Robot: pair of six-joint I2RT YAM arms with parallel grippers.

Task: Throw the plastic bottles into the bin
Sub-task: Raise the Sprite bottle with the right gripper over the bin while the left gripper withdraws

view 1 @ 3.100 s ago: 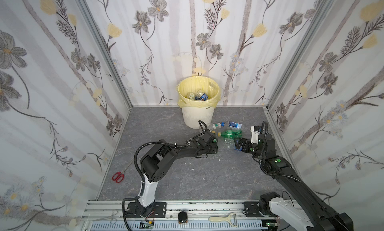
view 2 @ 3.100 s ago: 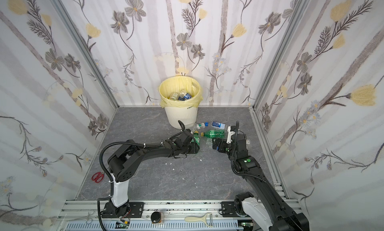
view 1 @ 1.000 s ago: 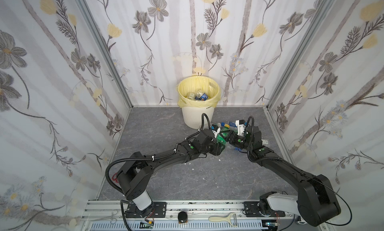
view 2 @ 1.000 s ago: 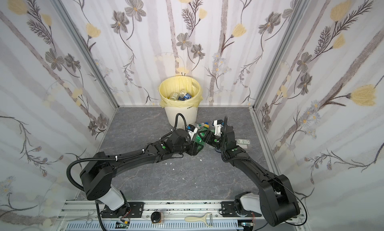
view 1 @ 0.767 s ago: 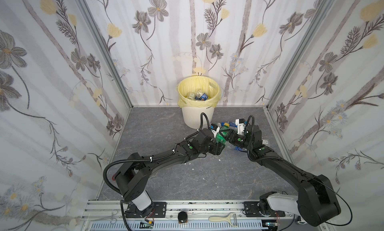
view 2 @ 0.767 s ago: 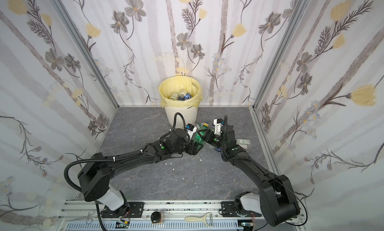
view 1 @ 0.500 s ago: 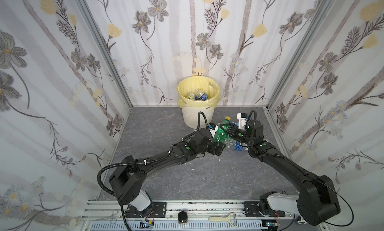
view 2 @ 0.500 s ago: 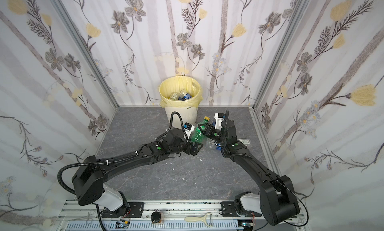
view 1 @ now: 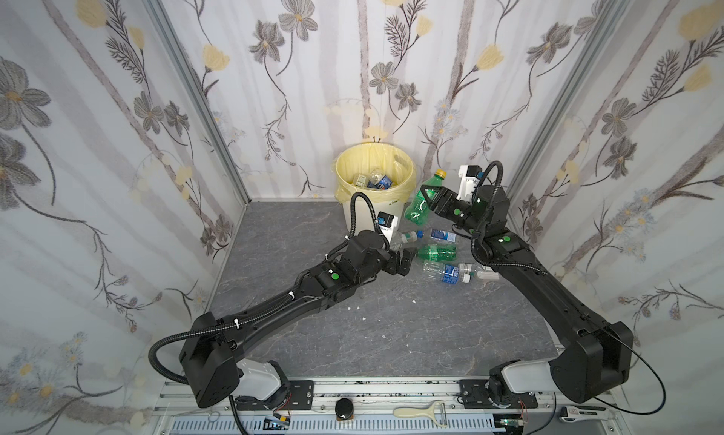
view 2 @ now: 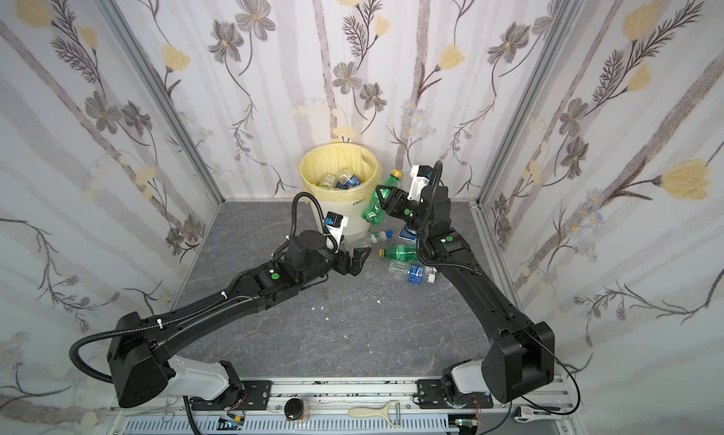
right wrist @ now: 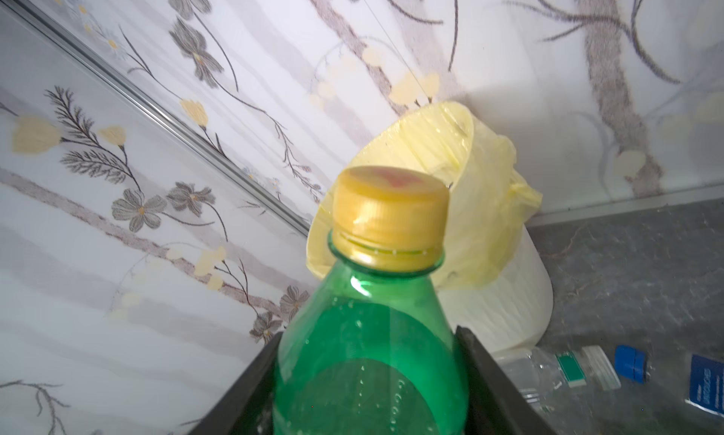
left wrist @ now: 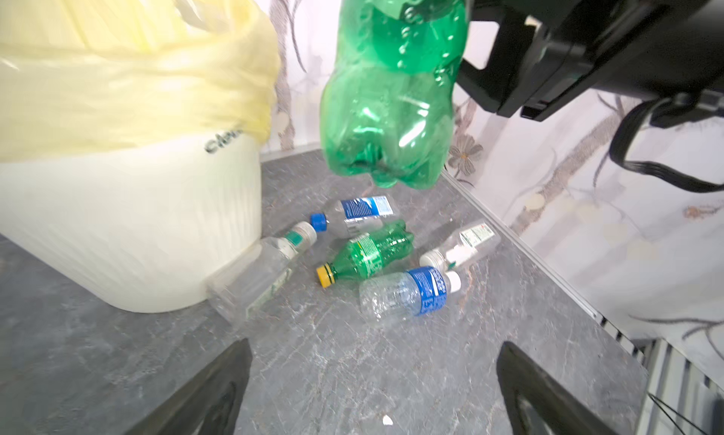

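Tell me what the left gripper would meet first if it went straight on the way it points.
Probably the clear blue-labelled bottle, lying straight ahead of the open left gripper. The lying green bottle sits right beside it, and depth is unclear, so it could be touched first.

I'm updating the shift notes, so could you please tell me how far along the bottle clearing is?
Done: several bottles lie inside the bin. In hand: the right gripper holds a green bottle raised beside the bin's rim, not yet over it; the left gripper hangs open and empty near the floor. Left: five bottles on the floor by the bin, plus the held one.
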